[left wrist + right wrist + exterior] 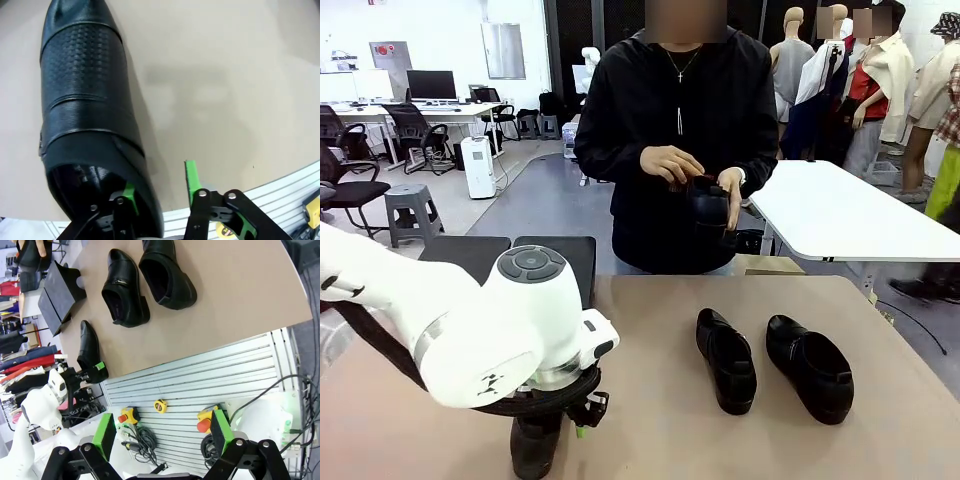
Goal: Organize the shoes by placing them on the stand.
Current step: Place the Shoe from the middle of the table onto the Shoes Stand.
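Observation:
Two glossy black shoes lie side by side on the tan table, right of centre. A third shoe lies near the front edge under my left gripper. One green pad reaches into its heel opening. The other pad stands outside the side wall, with a gap still showing, so the jaws are partly closed. The front view shows this gripper pointing down at that shoe. The person across the table holds another shoe in both hands. The stand, two black platforms, sits at the far left edge. My right gripper hangs open over the aluminium base, holding nothing.
A white table stands behind the person on the right. In the right wrist view the slatted aluminium base carries yellow emergency buttons and cables, beside the table's front edge.

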### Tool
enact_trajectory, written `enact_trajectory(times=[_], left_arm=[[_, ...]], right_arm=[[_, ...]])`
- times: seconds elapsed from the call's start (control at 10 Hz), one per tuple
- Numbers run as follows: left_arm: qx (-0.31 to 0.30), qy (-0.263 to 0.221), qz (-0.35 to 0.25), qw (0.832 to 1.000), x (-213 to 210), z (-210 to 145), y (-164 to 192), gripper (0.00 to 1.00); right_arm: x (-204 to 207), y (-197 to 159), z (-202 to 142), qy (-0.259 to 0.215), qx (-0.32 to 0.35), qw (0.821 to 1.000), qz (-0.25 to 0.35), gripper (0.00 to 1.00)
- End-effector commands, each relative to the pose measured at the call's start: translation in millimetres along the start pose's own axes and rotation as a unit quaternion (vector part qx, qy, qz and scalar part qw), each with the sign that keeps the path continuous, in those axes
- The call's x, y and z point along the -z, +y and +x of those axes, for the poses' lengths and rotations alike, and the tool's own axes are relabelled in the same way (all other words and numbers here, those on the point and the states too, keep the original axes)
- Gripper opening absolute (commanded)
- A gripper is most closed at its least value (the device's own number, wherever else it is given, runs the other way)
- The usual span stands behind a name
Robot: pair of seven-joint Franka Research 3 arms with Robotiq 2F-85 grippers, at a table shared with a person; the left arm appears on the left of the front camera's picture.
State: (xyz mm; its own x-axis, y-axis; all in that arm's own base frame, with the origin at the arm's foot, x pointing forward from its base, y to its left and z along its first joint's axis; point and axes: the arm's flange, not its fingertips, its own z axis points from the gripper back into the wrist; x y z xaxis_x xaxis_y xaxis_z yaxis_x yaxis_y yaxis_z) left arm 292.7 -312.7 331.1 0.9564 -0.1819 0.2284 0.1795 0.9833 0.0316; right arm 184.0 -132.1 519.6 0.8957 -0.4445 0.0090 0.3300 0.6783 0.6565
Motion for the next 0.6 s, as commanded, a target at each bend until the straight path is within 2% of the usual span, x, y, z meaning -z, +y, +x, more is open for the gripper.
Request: enact_trajectory(times=[0.0, 0.5], left_arm=[[-0.009, -0.018, 0.021, 1.0, 2.9, 0.8, -7.2, 0.0], [-0.011, -0.033, 0.034, 0.999, -14.3, -1.2, 2.4, 0.0]], right_arm=[[-2.7, -0.6, -0.1, 0.001, -0.012, 1.0, 0.008, 1.0], [-2.7, -0.6, -0.1, 0.001, -0.012, 1.0, 0.008, 1.0]])
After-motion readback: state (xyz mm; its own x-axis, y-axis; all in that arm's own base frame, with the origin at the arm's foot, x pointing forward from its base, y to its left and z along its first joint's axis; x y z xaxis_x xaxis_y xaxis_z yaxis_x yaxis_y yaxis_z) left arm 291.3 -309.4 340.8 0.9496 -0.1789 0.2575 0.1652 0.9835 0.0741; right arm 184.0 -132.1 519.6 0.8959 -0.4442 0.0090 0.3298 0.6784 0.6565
